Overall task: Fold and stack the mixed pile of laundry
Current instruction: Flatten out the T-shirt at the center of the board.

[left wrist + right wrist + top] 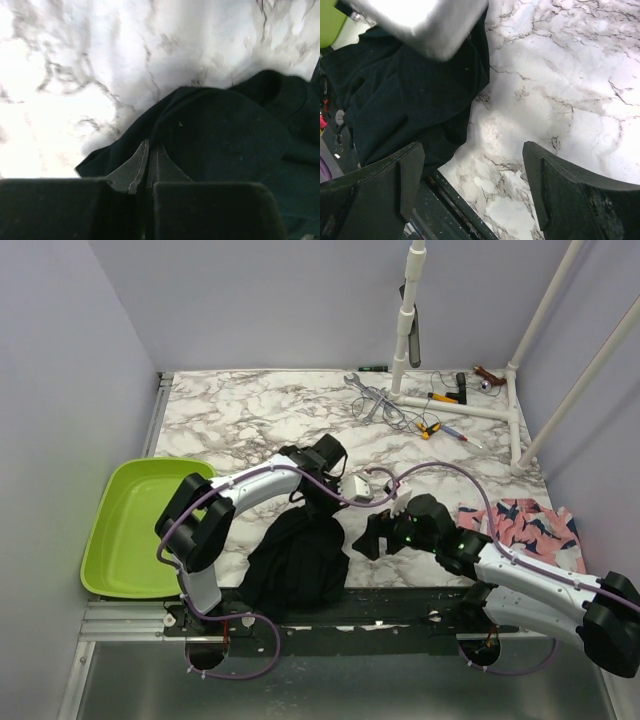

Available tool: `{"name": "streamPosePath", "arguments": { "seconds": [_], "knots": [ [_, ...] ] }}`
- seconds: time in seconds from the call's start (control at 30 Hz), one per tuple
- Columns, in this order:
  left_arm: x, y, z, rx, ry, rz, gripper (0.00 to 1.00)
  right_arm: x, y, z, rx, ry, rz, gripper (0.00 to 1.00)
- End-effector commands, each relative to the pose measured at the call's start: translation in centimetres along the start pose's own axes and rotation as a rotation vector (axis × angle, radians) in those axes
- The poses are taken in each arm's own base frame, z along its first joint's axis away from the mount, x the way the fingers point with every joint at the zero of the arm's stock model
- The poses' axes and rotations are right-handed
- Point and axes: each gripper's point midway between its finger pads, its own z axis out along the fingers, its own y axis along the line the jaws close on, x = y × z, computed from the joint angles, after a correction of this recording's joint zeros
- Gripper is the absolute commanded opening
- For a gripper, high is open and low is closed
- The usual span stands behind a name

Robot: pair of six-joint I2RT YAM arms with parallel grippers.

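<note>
The black garment (295, 560) lies bunched at the table's near edge, drawn up to a peak under my left gripper (306, 502). In the left wrist view my left gripper (150, 150) is shut, its tips pinched into the black garment (225, 135) near its edge. My right gripper (368, 540) hovers just right of that cloth, open. In the right wrist view my right gripper (472, 150) has marble, the table's dark rail and an edge of the cloth in view between its fingers, with the black garment (405, 95) to its left. The pink printed garment (525, 525) lies flat at the right, behind the right arm.
A lime green basin (130, 530) sits at the left edge. A white pipe frame (460, 408) stands at the back right with a wrench (362, 388) and screwdrivers (440, 428) around it. The table's dark front rail (455, 200) runs just below the right gripper.
</note>
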Motion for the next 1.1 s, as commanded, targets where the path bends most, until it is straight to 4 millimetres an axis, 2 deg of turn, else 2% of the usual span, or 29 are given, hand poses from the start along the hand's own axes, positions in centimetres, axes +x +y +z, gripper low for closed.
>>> {"name": "streamPosePath", "arguments": {
  "seconds": [0.0,0.07,0.1,0.17,0.23,0.3,0.37,0.4,0.47,0.5,0.57,0.6,0.63,0.67,0.77,0.87,0.93,1.0,1.07],
  "knots": [
    [-8.1,2.7,-8.0,-0.225,-0.24,-0.023,0.0,-1.4,-1.0,-0.7,0.081,-0.04,-0.001,0.88],
    [-11.9,3.6,-14.4,-0.368,-0.363,-0.005,0.0,-2.5,-1.6,-1.3,0.14,-0.066,-0.002,0.9],
    [-13.9,3.6,-18.3,-0.444,-0.434,0.015,0.0,-3.3,-2.1,-1.6,0.18,-0.091,-0.001,0.9],
    [-16.8,2.6,-25.5,-0.552,-0.545,0.054,0.0,-4.8,-2.5,-2.4,0.229,-0.14,-0.001,0.91],
    [-18.6,0.5,-31.8,-0.597,-0.628,0.08,0.0,-6.4,-2.6,-3.4,0.256,-0.203,-0.002,0.91],
    [-19.7,-2.2,-37.0,-0.617,-0.714,0.118,0.0,-7.7,-2.7,-4.4,0.274,-0.259,-0.01,0.91],
    [-19.7,-4.2,-40.2,-0.646,-0.772,0.163,0.0,-8.5,-2.7,-5.4,0.284,-0.3,-0.02,0.91],
    [-19.3,-4.9,-41.2,-0.661,-0.78,0.179,0.0,-8.7,-2.7,-5.8,0.291,-0.312,-0.028,0.91],
    [-18.3,-5.5,-41.3,-0.652,-0.772,0.188,0.0,-9.2,-2.9,-6.7,0.31,-0.33,-0.043,0.91],
    [-17.5,-5.4,-40.5,-0.633,-0.76,0.179,0.0,-9.3,-2.9,-7.1,0.318,-0.335,-0.049,0.91],
    [-15.7,-5.0,-37.7,-0.564,-0.724,0.164,0.0,-9.4,-3.1,-7.7,0.334,-0.336,-0.065,0.91],
    [-14.3,-4.4,-35.4,-0.521,-0.689,0.14,0.0,-9.4,-3.3,-7.9,0.347,-0.338,-0.056,0.91],
    [-13.0,-4.0,-34.0,-0.494,-0.674,0.123,0.0,-9.4,-3.4,-8.0,0.348,-0.343,-0.057,0.91],
    [-11.3,-3.3,-31.7,-0.457,-0.638,0.096,0.0,-9.3,-3.2,-7.8,0.335,-0.343,-0.064,0.91],
    [-5.8,-1.4,-27.1,-0.431,-0.557,0.034,0.0,-8.6,-3.2,-6.9,0.319,-0.308,-0.08,0.89],
    [0.2,1.8,-23.4,-0.47,-0.484,-0.098,0.0,-7.2,-2.7,-4.6,0.281,-0.194,-0.097,0.83],
    [3.5,3.7,-22.2,-0.5,-0.46,-0.18,0.0,-5.6,-1.4,-2.2,0.187,-0.09,-0.1,0.81],
    [5.7,5.0,-22.0,-0.509,-0.474,-0.256,0.0,-3.9,-0.6,0.0,0.119,0.012,-0.094,0.79],
    [6.8,5.6,-22.4,-0.498,-0.498,-0.316,0.0,-2.5,-1.5,1.6,0.162,0.087,-0.063,0.79]
  ]
}}
